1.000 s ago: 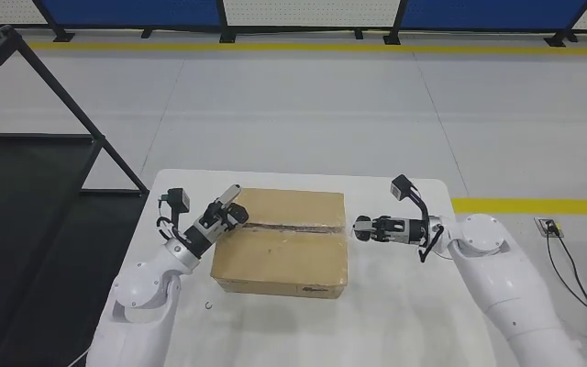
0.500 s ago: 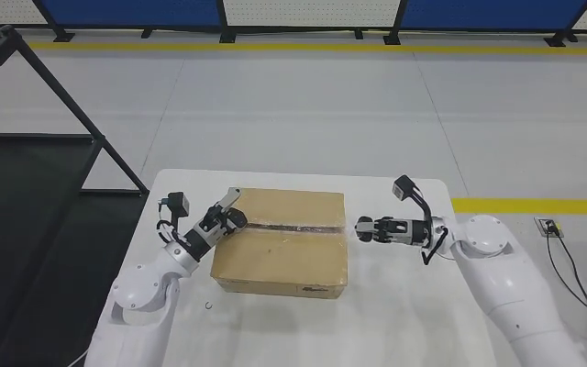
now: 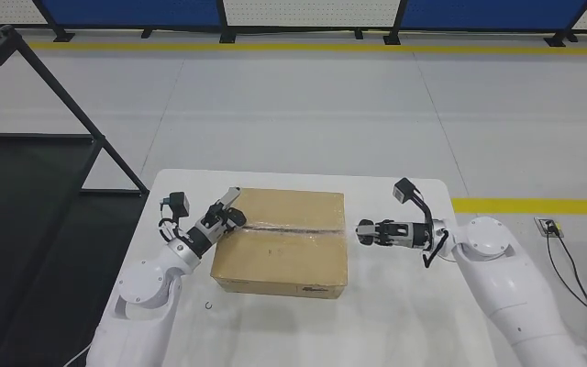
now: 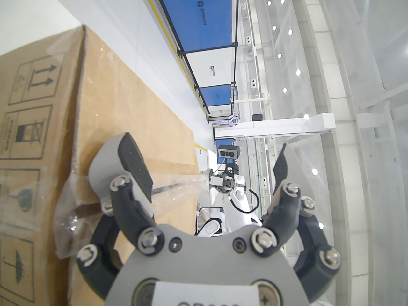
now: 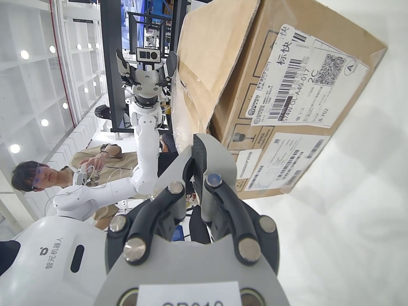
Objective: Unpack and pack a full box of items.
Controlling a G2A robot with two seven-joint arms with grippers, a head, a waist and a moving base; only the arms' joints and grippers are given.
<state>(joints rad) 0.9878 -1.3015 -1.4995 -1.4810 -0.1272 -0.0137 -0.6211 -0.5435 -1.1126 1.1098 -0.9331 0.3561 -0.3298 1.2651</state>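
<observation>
A closed cardboard box (image 3: 280, 240) lies in the middle of the white table (image 3: 394, 312), with clear tape (image 4: 178, 186) along its top seam. My left gripper (image 3: 229, 209) is at the box's left end over the seam, open, one finger (image 4: 135, 163) resting by the crumpled tape. My right gripper (image 3: 359, 229) is just off the box's right end and shut. In the right wrist view, the box (image 5: 271, 81) shows its label-covered end, and lifted tape (image 5: 181, 112) runs down to my shut right gripper (image 5: 195, 151).
A small dark ring (image 3: 210, 304) lies on the table near the box's front left corner. A black metal frame (image 3: 64, 119) stands off the table's left side. Bare table surface lies in front of and right of the box.
My right gripper has drawn slightly away from the box's right end. My left gripper has shifted a little along the left end.
</observation>
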